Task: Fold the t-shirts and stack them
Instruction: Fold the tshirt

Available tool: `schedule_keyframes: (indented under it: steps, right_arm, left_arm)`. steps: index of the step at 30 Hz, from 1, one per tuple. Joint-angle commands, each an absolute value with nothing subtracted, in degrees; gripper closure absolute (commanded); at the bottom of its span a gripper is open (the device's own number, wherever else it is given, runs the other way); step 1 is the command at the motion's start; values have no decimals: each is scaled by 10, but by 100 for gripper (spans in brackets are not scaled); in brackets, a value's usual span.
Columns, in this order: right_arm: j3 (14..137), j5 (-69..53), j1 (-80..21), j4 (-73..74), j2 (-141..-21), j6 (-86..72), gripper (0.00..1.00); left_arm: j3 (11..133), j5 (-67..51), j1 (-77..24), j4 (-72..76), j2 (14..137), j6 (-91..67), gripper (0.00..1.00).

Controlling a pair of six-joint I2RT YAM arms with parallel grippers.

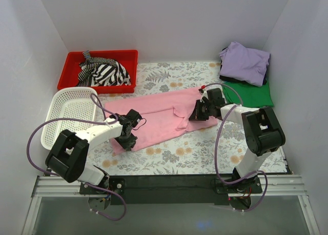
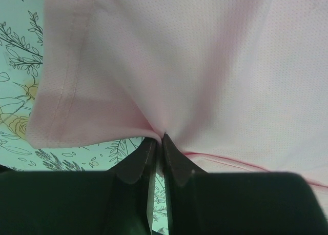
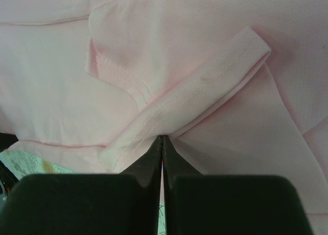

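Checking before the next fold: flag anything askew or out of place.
The lavender t-shirt sits crooked on the green t-shirt. The pink t-shirt lies slanted and rumpled across the table. A striped garment lies crumpled in the red bin.

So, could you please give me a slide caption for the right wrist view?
Right hand shut on a hemmed fold of the pink t-shirt.

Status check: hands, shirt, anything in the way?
Left hand shut on pink t-shirt edge. Right hand shut on it by the sleeve. Lavender tee on green tee, far right corner.
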State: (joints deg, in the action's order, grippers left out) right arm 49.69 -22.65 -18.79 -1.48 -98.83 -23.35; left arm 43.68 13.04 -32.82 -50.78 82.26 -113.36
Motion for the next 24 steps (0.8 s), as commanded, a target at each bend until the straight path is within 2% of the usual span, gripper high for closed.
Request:
schedule_keyframes:
  steps: [1,5,8,13,17,24]
  right_arm:
    - [524,-218,-190,-31,-962,-221,99]
    - [528,-216,-190,-26,-948,-215,99]
    - [532,-202,-189,-11,-946,-199,66]
    - [562,-178,-188,-12,-949,-178,64]
    - [610,-200,-186,-16,-1011,-171,63]
    - [638,-124,-170,-16,-1092,-175,62]
  left_arm:
    - [430,141,-331,-470,839,-1265,94]
    - [432,147,-331,-477,836,-1262,95]
    - [434,147,-330,-474,836,-1254,95]
    - [435,142,-331,-463,838,-1246,94]
    - [434,138,-330,-458,844,-1240,94]
    - [436,138,-331,-457,843,-1233,94]
